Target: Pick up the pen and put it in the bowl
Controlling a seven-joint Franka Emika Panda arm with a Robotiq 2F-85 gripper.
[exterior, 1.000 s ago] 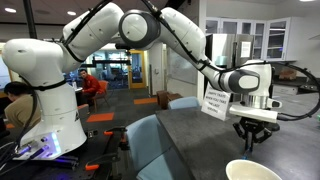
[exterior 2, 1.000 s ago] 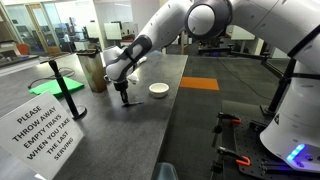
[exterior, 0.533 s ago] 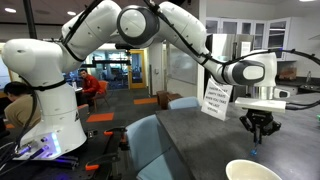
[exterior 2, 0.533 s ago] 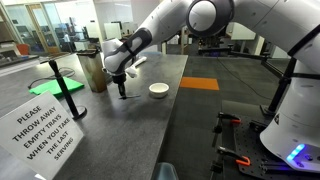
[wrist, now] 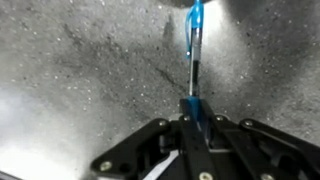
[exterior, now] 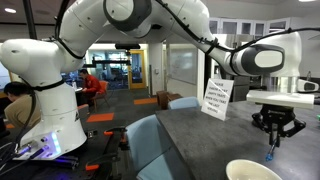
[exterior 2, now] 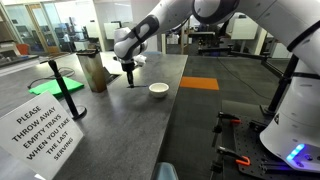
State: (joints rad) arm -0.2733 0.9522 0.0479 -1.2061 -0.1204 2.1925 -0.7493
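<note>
My gripper (exterior: 274, 139) is shut on the pen (wrist: 195, 50), a thin blue stick that sticks out sideways from the closed jaws above the dark table. The pen also shows in both exterior views (exterior: 272, 152) (exterior 2: 131, 79). The cream-white bowl (exterior: 252, 171) sits at the table's near corner, below and a little to the left of the gripper in that view. In an exterior view the bowl (exterior 2: 158, 90) lies to the right of my gripper (exterior 2: 130, 71). The wrist view shows only speckled table under the pen; the bowl is out of that view.
A white paper sign (exterior: 216, 98) stands on the table behind the gripper. A tall brown container (exterior 2: 92, 71) and a green mat (exterior 2: 58, 88) are on the table's left side. An orange patch (exterior 2: 200, 84) lies on the floor to the table's right. Chairs (exterior: 150, 140) stand by the table's edge.
My gripper has lifted and carried the pen sideways across the table, closer to the bowl. The jaws stay shut on the pen.
</note>
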